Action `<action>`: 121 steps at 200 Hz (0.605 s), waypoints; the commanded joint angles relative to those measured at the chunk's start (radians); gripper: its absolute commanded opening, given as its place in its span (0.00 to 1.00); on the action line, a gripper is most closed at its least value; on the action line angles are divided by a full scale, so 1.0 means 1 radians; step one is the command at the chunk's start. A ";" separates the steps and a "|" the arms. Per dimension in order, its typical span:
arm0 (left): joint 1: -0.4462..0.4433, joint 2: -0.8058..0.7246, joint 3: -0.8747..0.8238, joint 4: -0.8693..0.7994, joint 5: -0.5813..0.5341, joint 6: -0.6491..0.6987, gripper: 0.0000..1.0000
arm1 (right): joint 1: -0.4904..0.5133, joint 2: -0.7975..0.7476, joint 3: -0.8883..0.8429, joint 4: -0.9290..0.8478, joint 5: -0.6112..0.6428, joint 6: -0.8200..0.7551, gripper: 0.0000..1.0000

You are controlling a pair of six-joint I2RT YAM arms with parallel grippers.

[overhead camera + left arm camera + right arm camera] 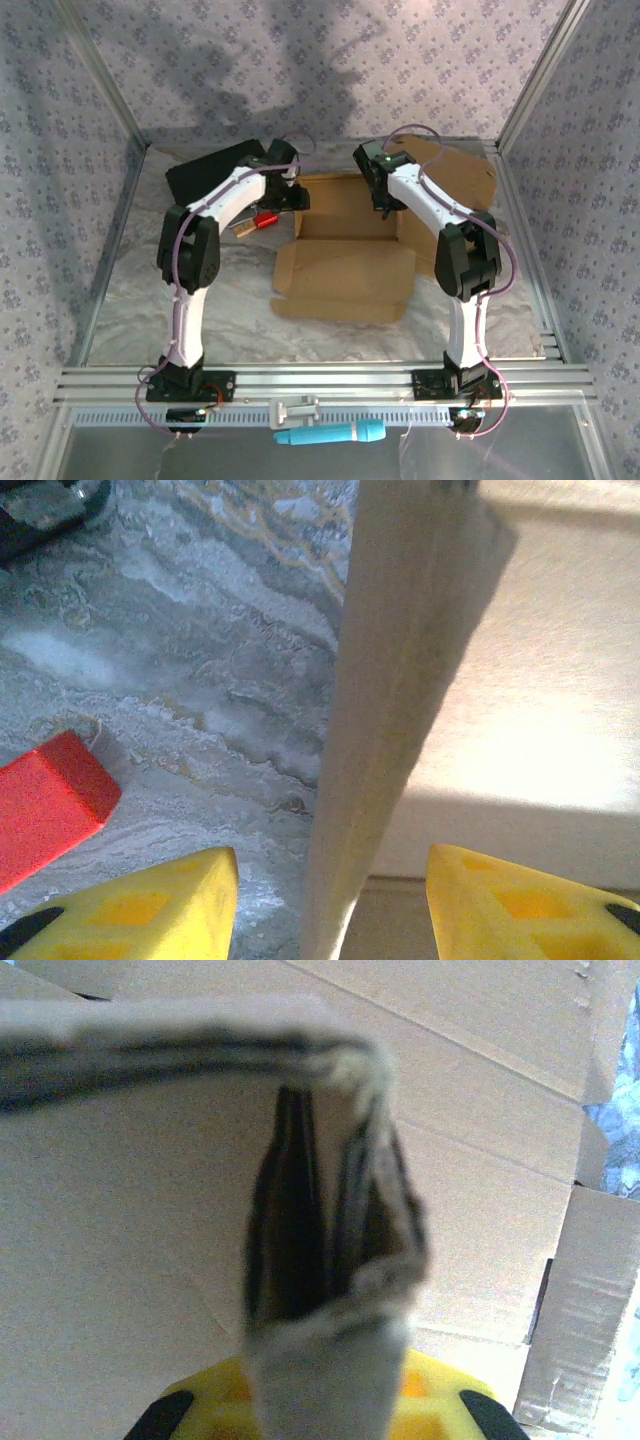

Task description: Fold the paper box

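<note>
The paper box (pixel 345 265) is plain brown cardboard, lying mostly flat and opened out on the marbled grey desk (pixel 230 300) between the two arms. Its near panels and small tabs are spread toward the bases, and its far panel reaches up between the grippers. At the box's far left corner, the left gripper (pixel 292 195) is spread. In the left wrist view its yellow fingertips (pixel 150 910) stand apart on either side of an upright side flap (pixel 390 680), whose pale edge runs up the middle. A red block (pixel 50 805) lies on the desk just left of that flap. The right gripper (pixel 378 195) is at the far right corner. In its wrist view a blurred, doubled cardboard edge (pixel 320 1260) sits between the fingertips, which are pinching it. A second cardboard sheet (pixel 465 170) lies at the far right.
</note>
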State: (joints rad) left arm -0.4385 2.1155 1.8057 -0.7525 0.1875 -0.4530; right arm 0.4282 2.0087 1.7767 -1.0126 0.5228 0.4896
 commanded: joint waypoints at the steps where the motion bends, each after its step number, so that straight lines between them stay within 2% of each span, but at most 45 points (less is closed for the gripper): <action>1: 0.033 -0.066 -0.003 0.030 0.141 0.037 0.53 | -0.012 0.016 -0.008 -0.014 -0.021 -0.009 0.00; 36: 0.084 -0.067 -0.012 0.056 0.242 0.053 0.45 | -0.021 0.025 -0.008 -0.021 -0.051 -0.001 0.00; 74: 0.098 -0.045 -0.010 0.063 0.323 0.091 0.39 | -0.028 0.033 -0.005 -0.020 -0.075 0.003 0.00; 102: 0.098 -0.050 -0.015 0.040 0.272 0.092 0.40 | -0.031 0.046 0.000 -0.032 -0.091 0.009 0.00; 121: 0.096 -0.088 -0.014 -0.008 0.117 0.054 0.44 | -0.042 0.051 0.007 -0.068 -0.118 0.048 0.00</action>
State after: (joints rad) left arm -0.3412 2.0777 1.7966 -0.7040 0.4328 -0.3851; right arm 0.4004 2.0304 1.7767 -1.0157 0.4374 0.4934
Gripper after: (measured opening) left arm 0.428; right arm 0.083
